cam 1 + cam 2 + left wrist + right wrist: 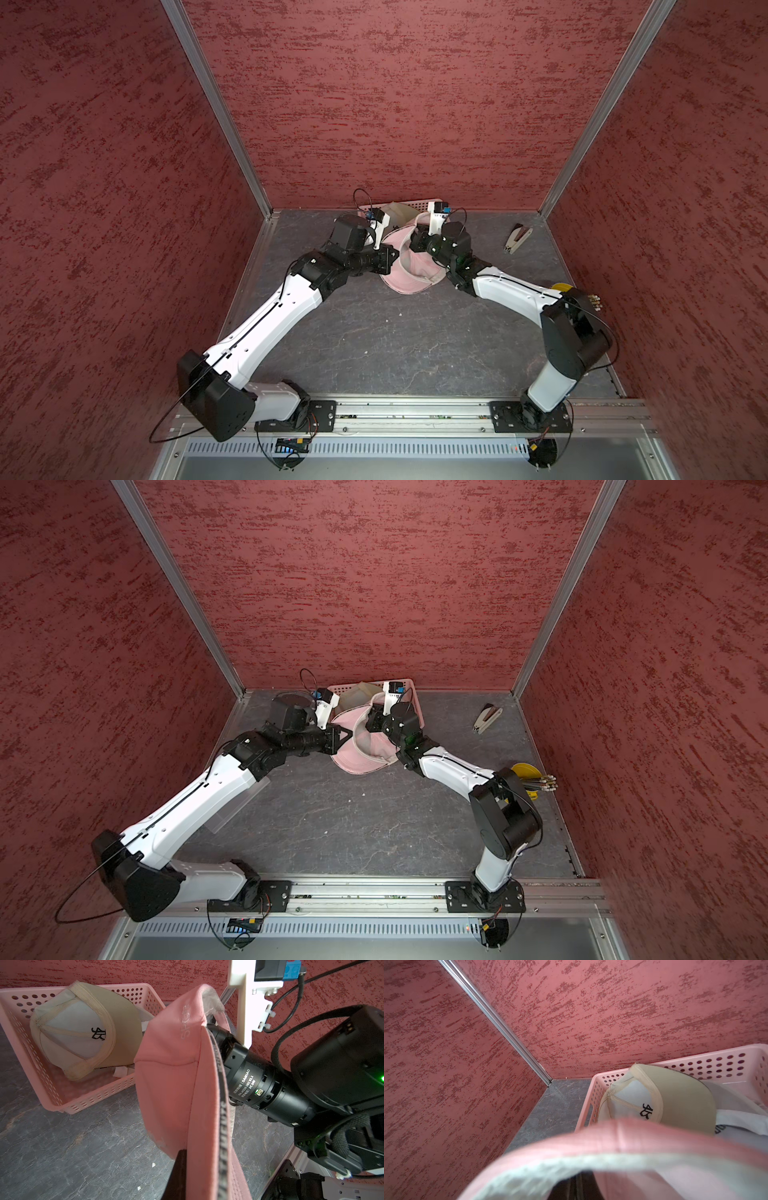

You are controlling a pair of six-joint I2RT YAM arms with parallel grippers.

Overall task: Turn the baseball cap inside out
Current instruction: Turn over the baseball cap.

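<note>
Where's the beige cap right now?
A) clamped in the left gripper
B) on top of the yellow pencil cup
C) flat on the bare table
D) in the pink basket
D: the left wrist view shows the beige cap lying inside the pink basket by the back wall, while the pink cap stands in front of the basket.

The pink baseball cap [170,1088] has pale lettering on its side and a black brim edge printed in white. The beige cap [83,1030] has white panels and a black monogram. The basket [62,1093] is pink, dotted with holes. The tabletop [72,1147] is dark grey, veined like marble. The walls [374,83] are mottled red.
</note>
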